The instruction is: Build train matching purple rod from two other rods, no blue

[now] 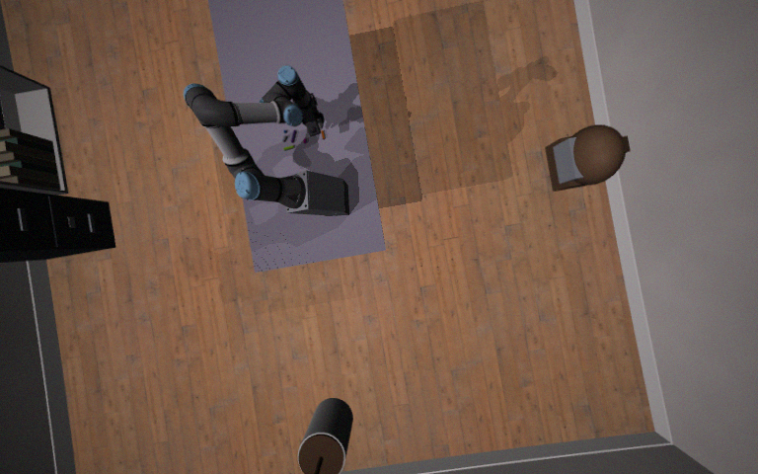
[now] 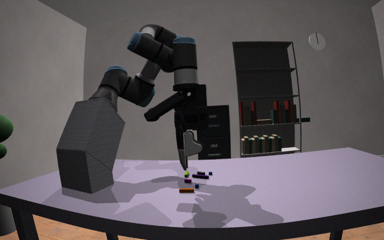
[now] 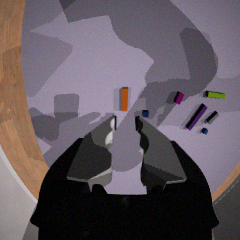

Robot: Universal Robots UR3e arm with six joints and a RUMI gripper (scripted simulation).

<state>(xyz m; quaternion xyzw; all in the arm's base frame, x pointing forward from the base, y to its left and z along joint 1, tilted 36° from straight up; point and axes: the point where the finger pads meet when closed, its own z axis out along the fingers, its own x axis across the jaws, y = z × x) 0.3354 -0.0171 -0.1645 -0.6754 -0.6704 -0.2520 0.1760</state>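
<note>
On the lilac table (image 2: 311,175) lie an orange rod (image 3: 124,98) (image 2: 186,190) (image 1: 323,133), a magenta rod (image 3: 179,97) (image 2: 187,180), a lime rod (image 3: 216,94) (image 2: 186,173) (image 1: 288,148), a purple rod (image 3: 196,116) (image 2: 200,176), a dark grey rod (image 3: 212,117) (image 2: 201,172) and two blue cubes (image 3: 145,113) (image 3: 204,131). All lie apart from one another. My gripper (image 3: 125,117) (image 2: 184,166) points down and hangs above the table. In the wrist view the orange rod lies just beyond its fingertips. The fingers stand nearly together with only bare table in the narrow gap.
The arm's grey base block (image 2: 87,147) stands on the table's left side. The curved table edge (image 3: 12,110) runs at the left in the wrist view. A bookshelf (image 2: 266,99) and a filing cabinet stand behind the table.
</note>
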